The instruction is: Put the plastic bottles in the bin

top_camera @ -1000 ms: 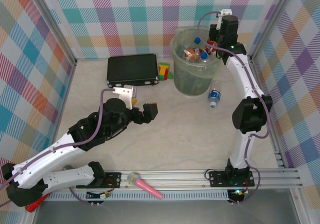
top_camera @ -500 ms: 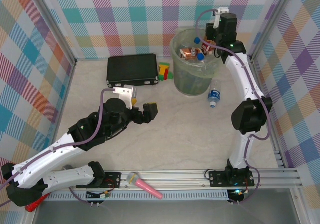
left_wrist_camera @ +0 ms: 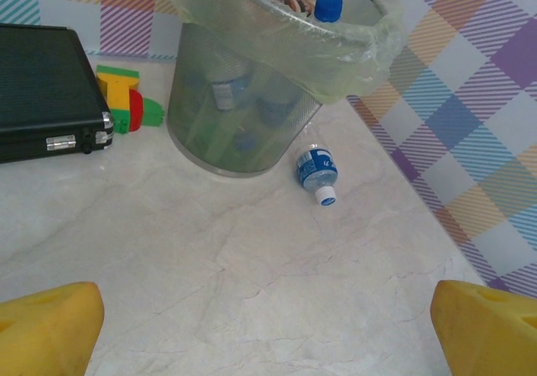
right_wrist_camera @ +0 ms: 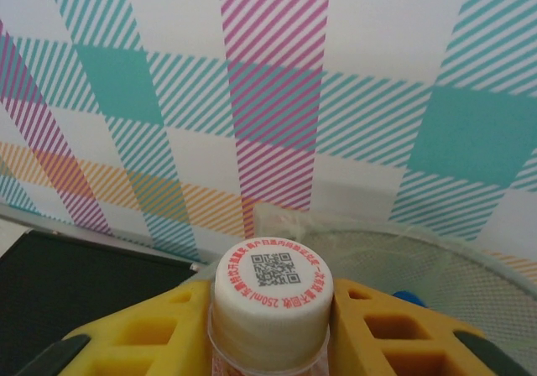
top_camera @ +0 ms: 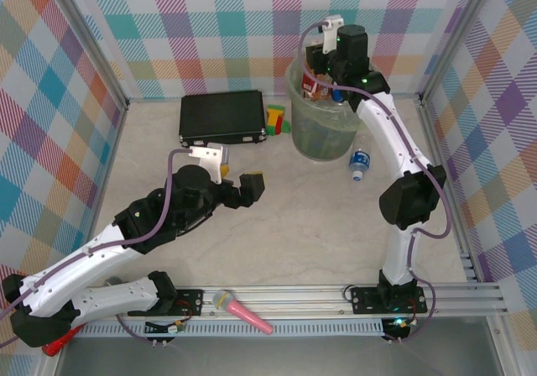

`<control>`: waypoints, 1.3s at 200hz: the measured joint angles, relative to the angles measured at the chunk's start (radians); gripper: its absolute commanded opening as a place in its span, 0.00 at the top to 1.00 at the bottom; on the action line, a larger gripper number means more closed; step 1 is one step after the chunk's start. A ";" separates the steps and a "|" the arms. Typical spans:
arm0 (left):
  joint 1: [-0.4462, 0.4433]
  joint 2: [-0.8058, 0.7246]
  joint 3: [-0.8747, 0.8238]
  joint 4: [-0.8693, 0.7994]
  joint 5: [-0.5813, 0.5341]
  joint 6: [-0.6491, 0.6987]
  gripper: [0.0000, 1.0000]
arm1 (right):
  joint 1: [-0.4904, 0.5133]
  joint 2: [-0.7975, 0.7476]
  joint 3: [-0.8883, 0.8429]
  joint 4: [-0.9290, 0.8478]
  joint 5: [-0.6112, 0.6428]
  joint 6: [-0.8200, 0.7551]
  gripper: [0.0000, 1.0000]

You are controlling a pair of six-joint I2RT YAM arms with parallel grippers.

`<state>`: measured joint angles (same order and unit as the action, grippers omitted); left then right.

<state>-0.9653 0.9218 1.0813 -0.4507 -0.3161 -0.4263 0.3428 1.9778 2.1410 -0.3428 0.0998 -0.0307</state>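
The right arm has swung leftward across the bin's mouth, carrying its held bottle (right_wrist_camera: 270, 288) from the far-right rim toward the far-left rim. The left arm has not shifted.

That bottle, white-capped, sits clamped between the right gripper's (top_camera: 320, 70) yellow fingers (right_wrist_camera: 143, 334), cap pointing at the wrist camera, so its long axis runs across the fingers. In the top view it hangs at the left edge of the bin (top_camera: 319, 137). In the wrist view the rim curves away to the right with the black case (right_wrist_camera: 75, 275) lower left, so it may be close to the lip rather than well inside. Whether a release here would drop cleanly in is hard to judge.

The bin already holds several bottles, seen through its wall, one blue-capped bottle (left_wrist_camera: 328, 5) riding high near the rim.

One loose bottle (top_camera: 359, 163) lies on the table just beside the bin's base on its right, cap pointing toward the near edge. The right arm is nearer to it.

The left gripper (top_camera: 252, 187) hovers mid-table, fingers spread wide and empty.
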 measured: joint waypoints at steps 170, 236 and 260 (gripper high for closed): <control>0.000 -0.003 0.000 -0.010 -0.001 -0.003 0.00 | -0.042 0.157 0.287 0.005 0.057 0.018 0.65; 0.000 -0.013 0.000 -0.053 -0.016 -0.003 0.00 | -0.074 0.265 0.267 0.012 0.077 0.019 0.65; 0.000 -0.019 0.000 -0.053 -0.019 -0.003 0.00 | -0.074 0.259 0.222 0.051 0.056 0.026 0.63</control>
<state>-0.9653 0.9031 1.0817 -0.5034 -0.3347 -0.4294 0.2684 2.2372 2.3627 -0.2913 0.1555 -0.0044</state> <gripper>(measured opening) 0.996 0.360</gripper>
